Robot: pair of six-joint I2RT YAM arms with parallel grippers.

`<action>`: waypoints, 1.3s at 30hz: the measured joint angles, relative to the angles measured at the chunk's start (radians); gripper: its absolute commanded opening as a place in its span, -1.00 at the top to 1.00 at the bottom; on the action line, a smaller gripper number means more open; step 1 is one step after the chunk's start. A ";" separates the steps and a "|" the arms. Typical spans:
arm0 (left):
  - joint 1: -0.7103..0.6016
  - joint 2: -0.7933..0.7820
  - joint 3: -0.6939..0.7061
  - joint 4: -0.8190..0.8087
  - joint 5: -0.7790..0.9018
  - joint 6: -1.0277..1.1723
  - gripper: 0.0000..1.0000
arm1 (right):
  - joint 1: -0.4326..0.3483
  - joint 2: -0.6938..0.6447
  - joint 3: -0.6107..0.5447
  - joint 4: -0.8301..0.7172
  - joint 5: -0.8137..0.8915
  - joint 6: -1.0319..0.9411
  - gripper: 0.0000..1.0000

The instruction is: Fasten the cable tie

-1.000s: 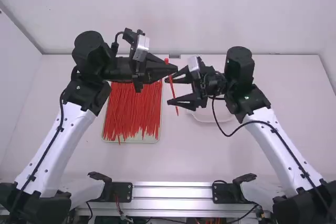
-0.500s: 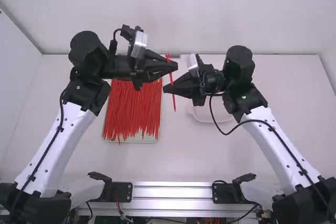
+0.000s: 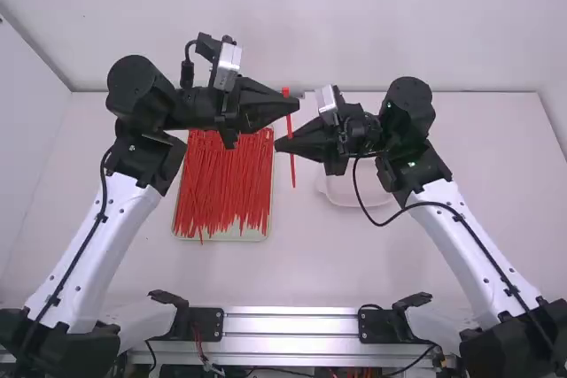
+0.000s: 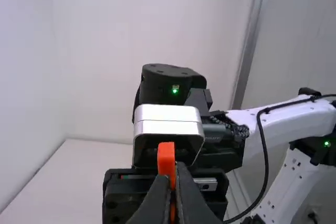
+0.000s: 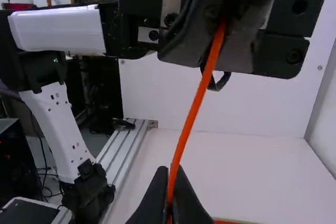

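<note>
One red cable tie [image 3: 290,135] hangs upright in the air between the two arms, above the table. My left gripper [image 3: 288,109] is shut on its upper part, just below the square head [image 4: 166,153]. My right gripper [image 3: 282,144] is shut on the strap [image 5: 195,106] lower down, and the tail [image 3: 293,174] hangs free below it. In the right wrist view the strap runs from my closed fingers [image 5: 158,192] up into the left gripper's closed fingers.
A flat tray [image 3: 223,235] under the left arm holds a bundle of several red cable ties [image 3: 221,185]. A white bowl [image 3: 359,196] sits on the table below the right gripper. The table to the right is bare.
The right gripper, open around the tie a second ago, has shut on the strap. The left gripper has risen slightly with the tie's head.
</note>
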 measured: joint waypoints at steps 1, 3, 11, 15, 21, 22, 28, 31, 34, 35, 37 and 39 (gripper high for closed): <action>0.000 0.000 0.000 0.001 0.000 -0.004 0.96 | 0.000 0.000 0.000 0.000 0.003 0.001 1.00; 0.000 0.000 0.000 0.007 0.000 -0.006 0.96 | 0.000 0.000 0.000 0.000 0.010 0.002 1.00; 0.000 0.000 0.000 0.034 -0.001 -0.010 0.82 | 0.000 0.000 0.000 0.004 0.026 -0.001 1.00; 0.000 0.000 0.000 0.037 -0.003 -0.011 0.96 | 0.000 0.000 0.000 0.004 0.026 0.000 1.00; 0.000 0.000 0.000 0.009 -0.049 -0.022 0.98 | 0.000 0.000 0.000 0.003 0.040 -0.001 1.00; 0.000 0.000 0.000 0.006 -0.056 -0.024 0.97 | 0.000 0.000 0.000 0.003 0.045 -0.002 0.82; 0.023 0.000 0.000 -0.055 -0.082 -0.031 0.97 | -0.011 0.000 0.000 0.008 0.051 -0.002 -0.97; 0.067 0.000 0.000 -0.082 -0.094 -0.032 0.97 | -0.045 0.000 0.000 0.008 0.051 -0.003 -0.97; 0.129 0.001 0.000 -0.097 -0.104 -0.032 0.96 | -0.109 0.000 0.000 -0.026 0.037 -0.010 -0.97; 0.137 0.002 0.000 -0.100 -0.107 -0.032 0.97 | -0.119 0.000 0.000 -0.035 0.032 -0.014 -0.97; 0.158 0.013 0.000 -0.111 -0.115 -0.031 0.97 | -0.152 0.000 0.000 -0.092 0.009 -0.055 -0.97; 0.170 0.042 0.000 -0.115 -0.117 -0.031 0.97 | -0.179 0.000 0.000 -0.169 -0.005 -0.124 -0.97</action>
